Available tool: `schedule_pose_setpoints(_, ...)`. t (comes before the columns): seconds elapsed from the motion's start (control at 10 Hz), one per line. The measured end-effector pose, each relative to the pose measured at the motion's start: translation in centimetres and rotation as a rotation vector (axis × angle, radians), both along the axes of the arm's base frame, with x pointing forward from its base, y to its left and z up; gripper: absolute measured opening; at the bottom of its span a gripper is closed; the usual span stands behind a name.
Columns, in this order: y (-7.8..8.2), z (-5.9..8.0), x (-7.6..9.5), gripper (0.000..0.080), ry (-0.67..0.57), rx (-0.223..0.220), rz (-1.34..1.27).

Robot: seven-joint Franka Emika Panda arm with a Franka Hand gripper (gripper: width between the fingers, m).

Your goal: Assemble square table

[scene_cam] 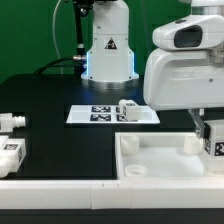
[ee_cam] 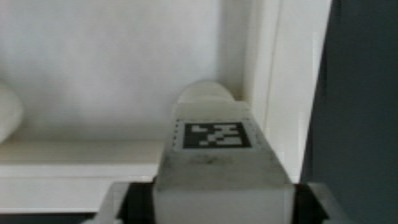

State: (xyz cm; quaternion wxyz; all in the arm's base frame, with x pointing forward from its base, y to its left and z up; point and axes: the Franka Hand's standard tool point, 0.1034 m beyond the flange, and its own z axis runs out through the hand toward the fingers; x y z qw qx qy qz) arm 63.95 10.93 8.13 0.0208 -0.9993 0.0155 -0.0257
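Observation:
The white square table top (scene_cam: 150,160) lies at the front right, tray side up with its rim raised. My gripper (scene_cam: 212,135) hangs over its corner on the exterior view's right, shut on a short white tagged leg (scene_cam: 214,146). In the wrist view the leg (ee_cam: 217,135) stands between my fingers (ee_cam: 128,203), its tip down inside the top's corner close to the rim (ee_cam: 263,60). I cannot tell whether the tip touches the socket. Two more legs (scene_cam: 9,122) (scene_cam: 10,156) lie at the exterior view's left. Another tagged leg (scene_cam: 128,110) sits on the marker board.
The marker board (scene_cam: 100,114) lies flat behind the table top. A long white bar (scene_cam: 60,190) runs along the front edge. The robot base (scene_cam: 108,50) stands at the back. The arm's bulky white link (scene_cam: 185,75) hides part of the right side.

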Motion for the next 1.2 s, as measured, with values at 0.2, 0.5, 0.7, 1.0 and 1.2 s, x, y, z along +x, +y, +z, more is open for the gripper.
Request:
schedule_pose_setpoints(0.2, 0.22, -0.06, -0.06, 0.0284, 0.008, 0.007, -0.183)
schedule_pose_setpoints(0.5, 0.26, -0.15, -0.02, 0.0284, 0.021, 0.033, -0.626)
schedule_pose_setpoints(0.7, 0.22, -0.23, -0.01, 0.0284, 0.024, 0.071, -0.992)
schedule_pose_setpoints(1.0, 0.08, -0.24, -0.08, 0.0284, 0.018, 0.106, -1.286)
schedule_pose_setpoints(1.2, 0.06, -0.28, -0.21, 0.0284, 0.015, 0.087, -1.142)
